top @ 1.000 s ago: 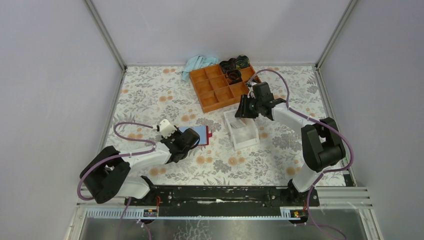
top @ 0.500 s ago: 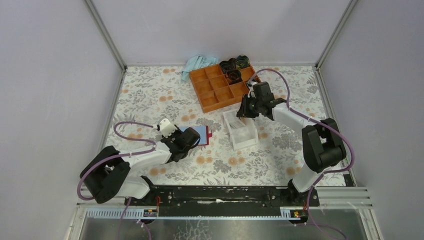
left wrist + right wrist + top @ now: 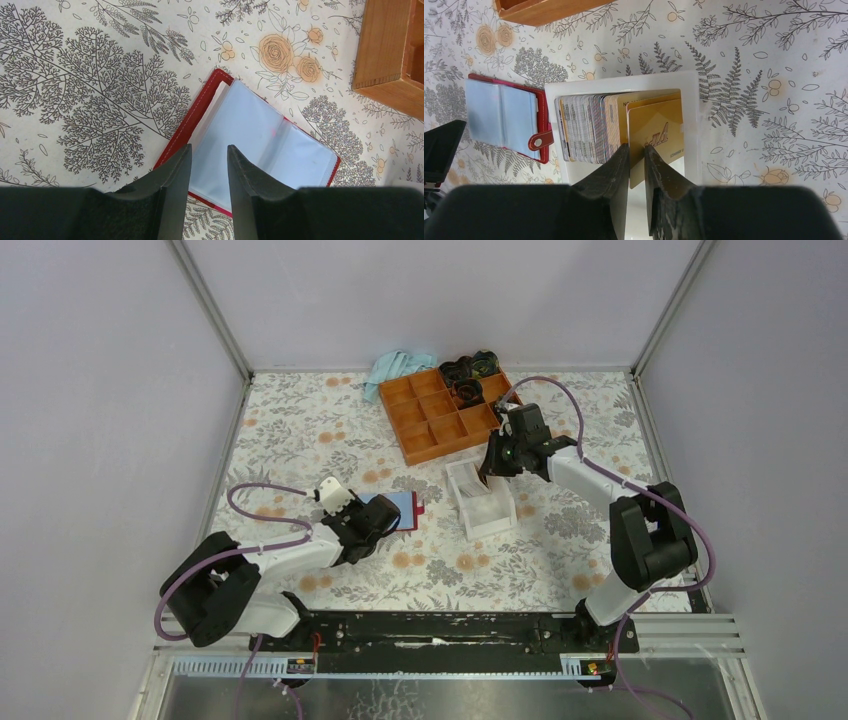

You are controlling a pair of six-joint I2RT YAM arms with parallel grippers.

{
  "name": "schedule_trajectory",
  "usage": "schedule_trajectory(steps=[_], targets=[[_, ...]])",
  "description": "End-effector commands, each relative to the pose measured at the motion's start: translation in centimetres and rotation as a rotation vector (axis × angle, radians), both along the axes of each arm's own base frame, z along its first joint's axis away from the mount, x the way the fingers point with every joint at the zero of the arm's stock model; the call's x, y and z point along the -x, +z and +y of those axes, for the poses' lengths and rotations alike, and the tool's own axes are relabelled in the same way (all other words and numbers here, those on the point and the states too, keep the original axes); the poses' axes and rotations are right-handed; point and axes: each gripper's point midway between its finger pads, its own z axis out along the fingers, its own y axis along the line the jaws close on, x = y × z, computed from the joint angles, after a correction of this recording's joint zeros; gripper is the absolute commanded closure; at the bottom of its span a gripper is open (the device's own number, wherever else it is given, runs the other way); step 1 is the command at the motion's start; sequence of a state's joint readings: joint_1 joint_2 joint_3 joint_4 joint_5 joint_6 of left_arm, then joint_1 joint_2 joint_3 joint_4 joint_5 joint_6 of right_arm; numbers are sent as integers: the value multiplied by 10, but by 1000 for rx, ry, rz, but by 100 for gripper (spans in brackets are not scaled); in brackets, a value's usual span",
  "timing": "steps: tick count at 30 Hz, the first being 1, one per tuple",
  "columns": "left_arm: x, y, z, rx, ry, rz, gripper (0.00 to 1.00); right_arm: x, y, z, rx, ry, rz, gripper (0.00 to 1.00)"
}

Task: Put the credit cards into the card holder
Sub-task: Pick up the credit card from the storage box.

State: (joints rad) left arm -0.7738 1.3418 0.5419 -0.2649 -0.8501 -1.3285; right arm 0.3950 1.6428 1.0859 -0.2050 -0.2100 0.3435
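Item, my right gripper [image 3: 636, 148]: jaws drawn narrow either side of one tan-gold card [image 3: 659, 132]; whether they pinch it I cannot tell.
Item, credit cards [image 3: 584, 127]: packed upright in the whitish box [image 3: 624, 82].
Item, my left gripper [image 3: 208, 148]: jaws parted, empty, over the card holder [image 3: 260, 145], which lies open just beside the box.
Pockets look bare. By my reckoning none is filed and every card is left to do.

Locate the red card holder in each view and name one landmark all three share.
Top external: the card holder sits left of centre, left of the white box.
Left wrist: centre, lying open.
Right wrist: left side, beside that box.
Shared landmark: the orange tray.
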Motion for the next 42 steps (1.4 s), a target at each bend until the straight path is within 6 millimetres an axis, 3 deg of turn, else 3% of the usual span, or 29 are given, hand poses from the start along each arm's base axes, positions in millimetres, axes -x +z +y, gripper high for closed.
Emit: schedule_trajectory(steps=[1,13,24,42], targets=[[-3,7,3,-36,10,-20,60,-1,22,5,-14,14,-49,77],[-2,5,5,-39,11,-17,60,1,20,8,-32,20,-32,73],[-1,5,4,-37,12,-17,60,-2,15,-7,52,-17,-43,77],[-1,4,4,-34,14,-14,60,-10,18,-22,279,-38,-109,99]])
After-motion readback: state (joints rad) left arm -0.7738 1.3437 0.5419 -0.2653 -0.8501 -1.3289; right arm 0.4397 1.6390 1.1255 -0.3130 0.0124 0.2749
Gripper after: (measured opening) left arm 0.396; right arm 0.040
